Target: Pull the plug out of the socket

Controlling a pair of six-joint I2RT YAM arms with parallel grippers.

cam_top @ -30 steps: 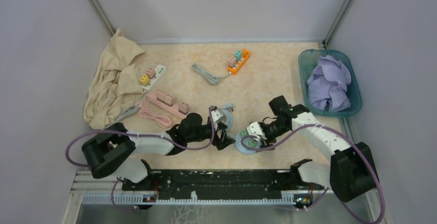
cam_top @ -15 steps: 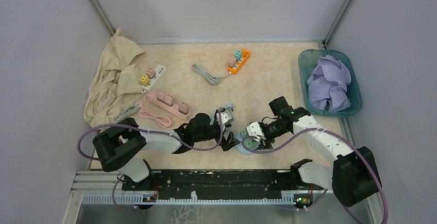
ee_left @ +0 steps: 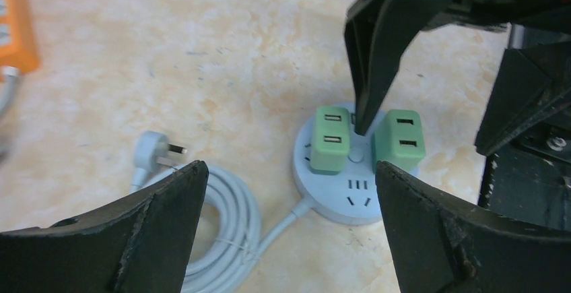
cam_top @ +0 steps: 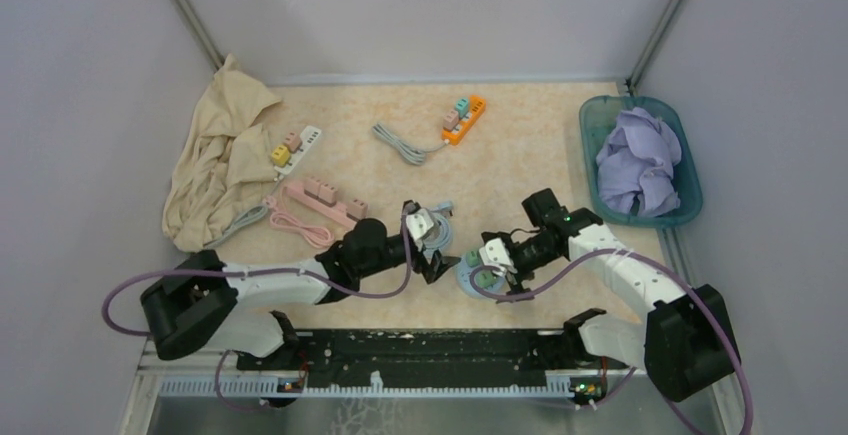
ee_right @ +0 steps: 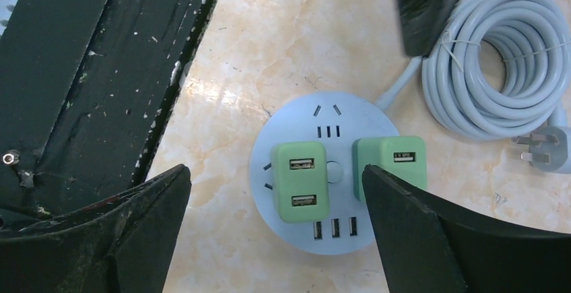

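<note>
The right gripper (ee_right: 274, 172) hangs spread wide over the round socket (ee_right: 323, 114) and grips nothing. Seen from the other arm, one of its fingers (ee_left: 370, 57) dips into the gap between the two green plugs (ee_right: 299, 182); I cannot tell whether it touches either. The left gripper (ee_left: 289, 172) is just as wide apart and empty, hovering beside the socket and facing it. Both plugs sit pushed into the socket's top, side by side. The socket lies on the table (ee_left: 168, 50) near its front edge, its grey cable (ee_right: 498, 84) coiled just beside it.
</note>
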